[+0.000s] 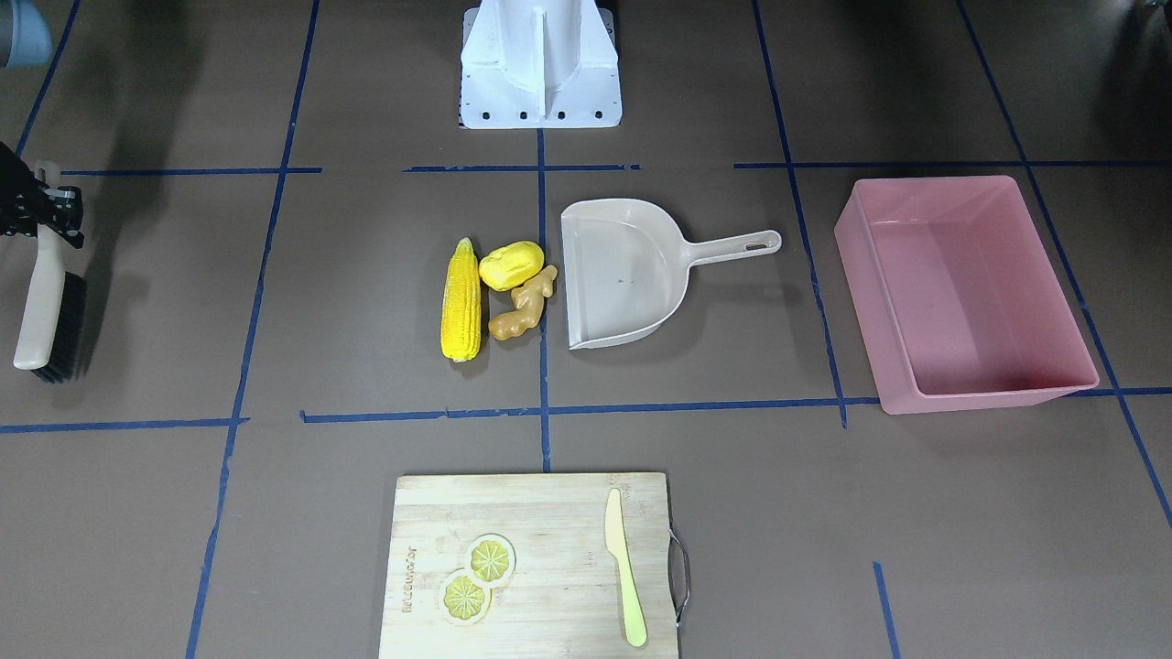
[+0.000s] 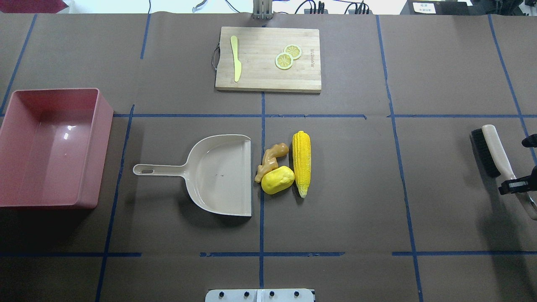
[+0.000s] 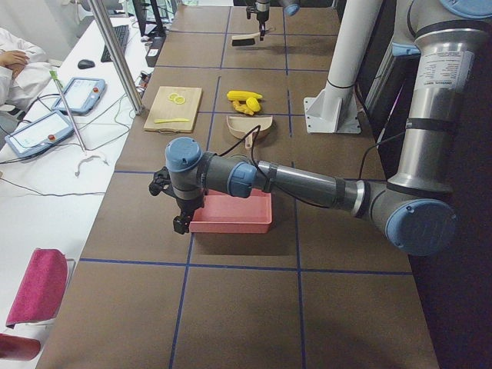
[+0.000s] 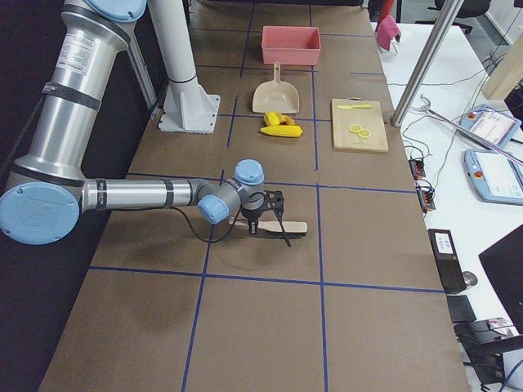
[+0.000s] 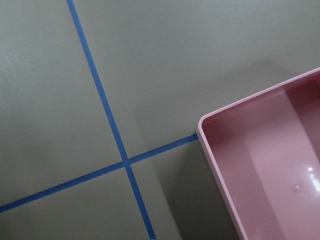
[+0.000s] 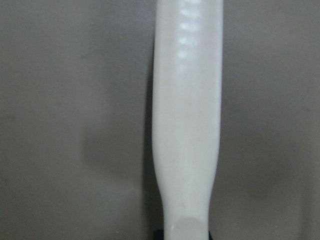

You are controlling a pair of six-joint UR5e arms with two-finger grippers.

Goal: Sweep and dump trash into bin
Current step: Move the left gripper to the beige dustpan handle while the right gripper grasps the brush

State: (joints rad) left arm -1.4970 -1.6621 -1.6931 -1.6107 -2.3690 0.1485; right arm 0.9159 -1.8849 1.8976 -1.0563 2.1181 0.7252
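The trash lies mid-table: a long yellow corn cob [image 1: 461,302], a lumpy yellow piece [image 1: 511,264] and a tan ginger root [image 1: 524,311], right at the open mouth of the beige dustpan [image 1: 623,275]. The empty pink bin [image 1: 856,275] stands beyond the dustpan's handle. A cream-handled brush [image 1: 41,311] lies on the table at the far side. My right gripper [image 1: 41,215] is low over its handle, fingers closed on it. The right wrist view shows the handle [image 6: 187,125] close up. My left gripper [image 3: 181,224] hangs beside the bin's outer corner [image 5: 270,165]; it is wide open.
A wooden cutting board [image 1: 549,549] with two lemon slices [image 1: 476,577] and a pale yellow-green knife [image 1: 624,567] lies at the operators' edge. The white robot base [image 1: 540,64] stands behind the dustpan. Blue tape lines grid the brown table.
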